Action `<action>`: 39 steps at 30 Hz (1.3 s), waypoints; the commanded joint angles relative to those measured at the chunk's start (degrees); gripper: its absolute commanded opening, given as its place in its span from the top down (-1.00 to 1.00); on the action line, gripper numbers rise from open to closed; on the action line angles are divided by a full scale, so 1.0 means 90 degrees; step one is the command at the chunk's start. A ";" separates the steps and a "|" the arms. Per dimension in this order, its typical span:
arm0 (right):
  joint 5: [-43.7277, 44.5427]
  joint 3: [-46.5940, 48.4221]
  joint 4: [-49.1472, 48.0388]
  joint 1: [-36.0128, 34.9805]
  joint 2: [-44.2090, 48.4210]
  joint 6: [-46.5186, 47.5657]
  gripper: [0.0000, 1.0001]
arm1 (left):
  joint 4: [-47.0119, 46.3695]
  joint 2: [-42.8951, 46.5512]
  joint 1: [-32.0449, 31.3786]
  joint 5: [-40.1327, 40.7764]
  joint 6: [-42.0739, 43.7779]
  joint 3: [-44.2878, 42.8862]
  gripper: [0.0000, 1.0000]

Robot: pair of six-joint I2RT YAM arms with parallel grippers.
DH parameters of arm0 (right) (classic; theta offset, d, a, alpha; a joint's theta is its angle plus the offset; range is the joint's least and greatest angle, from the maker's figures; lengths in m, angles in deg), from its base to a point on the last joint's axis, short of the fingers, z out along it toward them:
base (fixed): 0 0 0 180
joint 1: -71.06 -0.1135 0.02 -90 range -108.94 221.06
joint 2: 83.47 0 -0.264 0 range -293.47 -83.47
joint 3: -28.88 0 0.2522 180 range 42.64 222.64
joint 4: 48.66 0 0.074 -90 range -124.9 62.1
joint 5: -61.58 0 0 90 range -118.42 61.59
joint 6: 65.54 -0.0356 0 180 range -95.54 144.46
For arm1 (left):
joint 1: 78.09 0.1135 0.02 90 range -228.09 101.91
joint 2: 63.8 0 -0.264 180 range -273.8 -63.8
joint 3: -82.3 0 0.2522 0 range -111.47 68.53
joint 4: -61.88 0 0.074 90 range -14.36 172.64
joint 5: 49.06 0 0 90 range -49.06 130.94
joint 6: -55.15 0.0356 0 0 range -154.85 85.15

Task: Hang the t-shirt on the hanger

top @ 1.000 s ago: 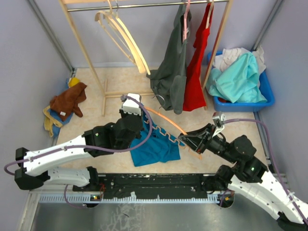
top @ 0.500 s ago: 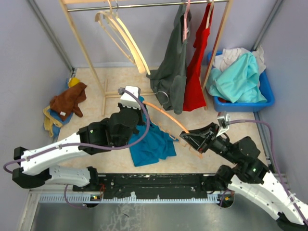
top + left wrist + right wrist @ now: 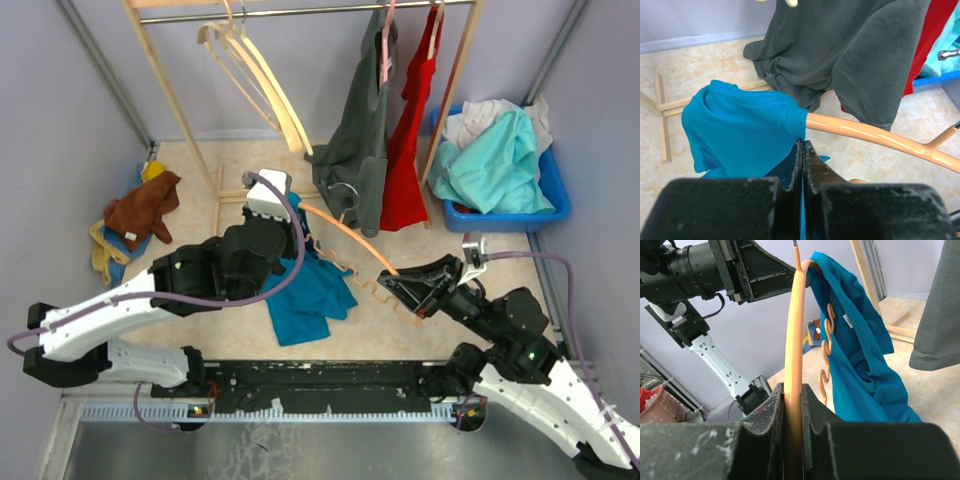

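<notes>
Left end effector (image 3: 802,150) over beige floor (image 3: 690,62)

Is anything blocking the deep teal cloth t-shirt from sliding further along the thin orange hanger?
Nothing visible: the teal t-shirt caps one end of the orange hanger, whose bare arm runs clear to the right gripper clamping it.

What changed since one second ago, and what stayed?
The left gripper, shut on the t-shirt, moved away from the arm bases, drawing the cloth along the hanger; the t-shirt now hangs narrower. The right gripper shifted slightly rightward, still holding the hanger. The hanging dark grey shirt stayed put.
</notes>
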State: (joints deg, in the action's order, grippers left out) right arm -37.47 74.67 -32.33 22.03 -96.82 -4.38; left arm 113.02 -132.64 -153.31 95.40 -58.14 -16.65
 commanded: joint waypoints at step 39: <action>-0.0212 0.0586 -0.2247 -0.0050 -0.0545 -0.0166 1.00 | 0.2208 -0.0834 -0.0545 0.1667 -0.0545 -0.1894 -0.02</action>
State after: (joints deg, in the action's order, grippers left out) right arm -39.11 75.22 -44.18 22.03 -102.43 -5.67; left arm 139.10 -142.67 -161.25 109.14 -67.87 -38.07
